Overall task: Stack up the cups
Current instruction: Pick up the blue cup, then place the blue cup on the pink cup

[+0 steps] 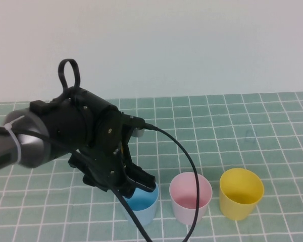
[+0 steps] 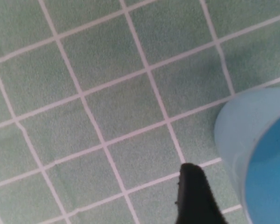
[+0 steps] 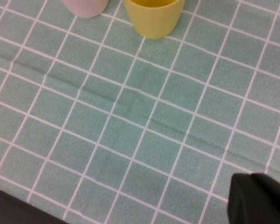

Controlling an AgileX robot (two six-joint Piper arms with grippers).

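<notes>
Here, on the left, my left end effector (image 1: 139, 184) sits spread over the blue cup's (image 1: 143, 204) rim, one finger (image 2: 194, 196) outside its wall, apparently to pinch it, with the pink cup (image 1: 190, 197) and yellow cup (image 1: 240, 193) upright on the worktop (image 1: 252, 131); my right end effector (image 3: 261, 198) hangs apart, state unclear.

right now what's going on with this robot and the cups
The left gripper is down at the rim of the light blue cup, one finger outside the cup wall and one toward the inside, jaws open and not yet closed on it. The pink cup and the yellow cup stand upright in a row beside it on the green checked cloth; nothing is stacked. The right gripper hangs over bare cloth, away from the cups.
</notes>
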